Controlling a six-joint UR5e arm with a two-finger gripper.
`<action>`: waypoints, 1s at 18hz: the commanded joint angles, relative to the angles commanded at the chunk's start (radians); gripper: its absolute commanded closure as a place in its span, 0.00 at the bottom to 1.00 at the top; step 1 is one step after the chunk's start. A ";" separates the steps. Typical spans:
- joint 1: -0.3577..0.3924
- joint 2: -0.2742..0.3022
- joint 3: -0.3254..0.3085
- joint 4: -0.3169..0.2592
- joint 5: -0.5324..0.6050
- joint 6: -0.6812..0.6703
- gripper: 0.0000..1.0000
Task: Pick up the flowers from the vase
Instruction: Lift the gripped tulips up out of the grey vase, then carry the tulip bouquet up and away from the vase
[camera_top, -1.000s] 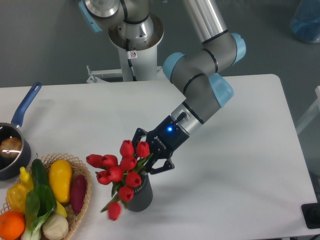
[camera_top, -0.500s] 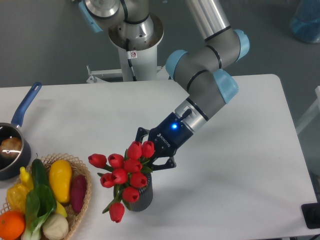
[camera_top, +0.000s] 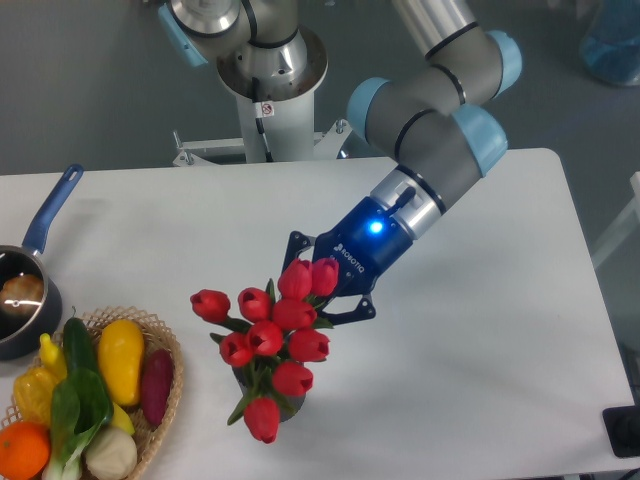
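One fixed view is all you have, looking down across the white table (camera_top: 480, 370). You see the gripper (camera_top: 322, 292) high over the middle of the table, its dark body lit by a blue light, its two black fingers (camera_top: 300, 243) reaching down and to the left. The flowers (camera_top: 272, 335) sit right at those fingers: the two topmost red buds lie between them, and the rest of the bunch spreads below and to the left, wider than what holds it. The jaws look closed on the upper part of the bunch, though the buds hide the contact itself. You can make out only a sliver of the vase (camera_top: 290, 408) under the lowest buds, dark and almost wholly covered; whether the stems are inside its mouth you cannot tell. At the left edge you see a wicker basket (camera_top: 168, 345) of produce, and above it a dark saucepan (camera_top: 22, 335) with a blue handle, both well apart from the flowers.
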 joint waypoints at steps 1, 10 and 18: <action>0.009 0.011 0.003 -0.002 -0.020 -0.005 1.00; 0.092 0.028 0.091 -0.002 -0.114 -0.158 1.00; 0.192 0.035 0.078 0.002 -0.184 -0.163 1.00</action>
